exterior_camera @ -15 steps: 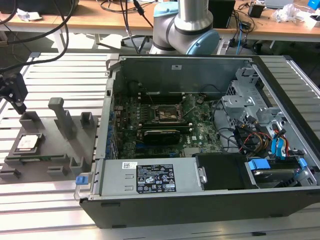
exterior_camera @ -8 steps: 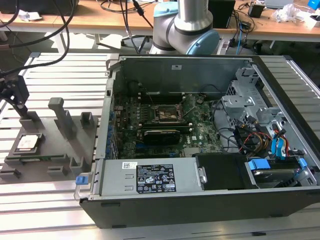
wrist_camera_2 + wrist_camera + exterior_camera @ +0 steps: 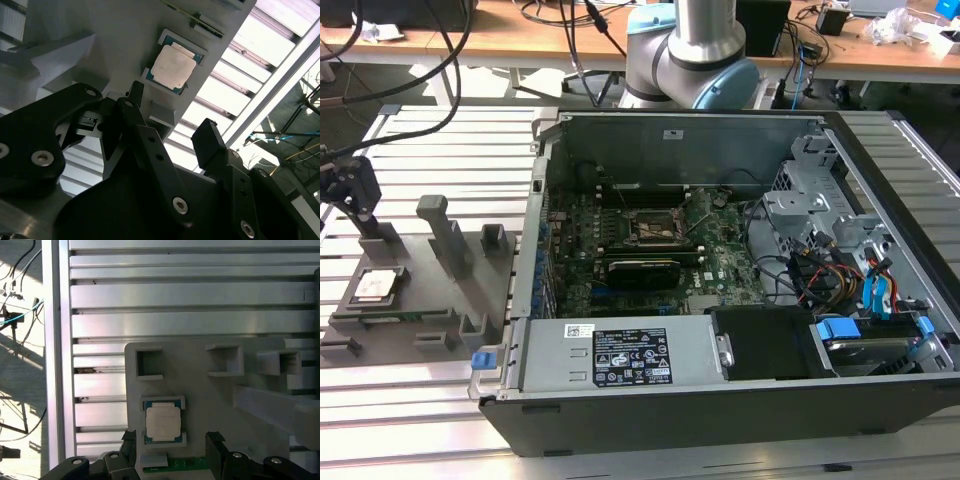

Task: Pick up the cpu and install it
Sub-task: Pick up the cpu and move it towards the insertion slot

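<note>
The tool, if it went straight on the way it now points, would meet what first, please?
Most likely the cpu in its grey fixture, lying just ahead of the open tool; depth is unclear.

Work surface: a slotted aluminium table, its profiles running across the exterior view, with bright glare on the slats. Behind it a wooden bench spans the far edge, black cables trailing off it. In the first wrist view, pale floor beside the table shows hard sunlight and sharp shadows.
</note>
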You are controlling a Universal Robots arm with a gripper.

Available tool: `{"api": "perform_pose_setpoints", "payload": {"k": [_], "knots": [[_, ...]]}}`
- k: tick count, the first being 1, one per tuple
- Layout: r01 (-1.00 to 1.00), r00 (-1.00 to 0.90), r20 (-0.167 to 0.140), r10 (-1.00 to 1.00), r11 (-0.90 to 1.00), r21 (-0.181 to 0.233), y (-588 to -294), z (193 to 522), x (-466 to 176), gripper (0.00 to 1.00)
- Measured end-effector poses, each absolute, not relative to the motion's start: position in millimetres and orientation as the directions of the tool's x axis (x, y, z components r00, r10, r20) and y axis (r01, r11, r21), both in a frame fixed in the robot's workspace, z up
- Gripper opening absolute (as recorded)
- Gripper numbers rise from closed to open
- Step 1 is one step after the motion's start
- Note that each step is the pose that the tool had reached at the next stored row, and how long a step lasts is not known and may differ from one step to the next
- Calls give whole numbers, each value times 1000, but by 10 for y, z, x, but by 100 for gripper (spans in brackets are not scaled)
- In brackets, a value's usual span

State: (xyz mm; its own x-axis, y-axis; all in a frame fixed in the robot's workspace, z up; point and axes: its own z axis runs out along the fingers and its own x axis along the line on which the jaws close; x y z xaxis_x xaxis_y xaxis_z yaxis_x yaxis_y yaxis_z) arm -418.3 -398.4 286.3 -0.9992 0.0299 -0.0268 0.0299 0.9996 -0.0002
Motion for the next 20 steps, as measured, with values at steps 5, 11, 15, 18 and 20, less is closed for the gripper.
{"api": "perform_pose_setpoints", "payload": {"k": [5, 11, 15, 18, 20], "knots": [[30, -999, -27, 30, 1000, 0, -3985, 2824, -4183, 66], [30, -999, -27, 30, 1000, 0, -3985, 2775, -4183, 66], [30, -999, -27, 30, 1000, 0, -3984, 2736, -4183, 66], [30, -999, -27, 30, 1000, 0, -3984, 2717, -4183, 66], [30, -999, -27, 30, 1000, 0, -3984, 2639, -4183, 66]]}}
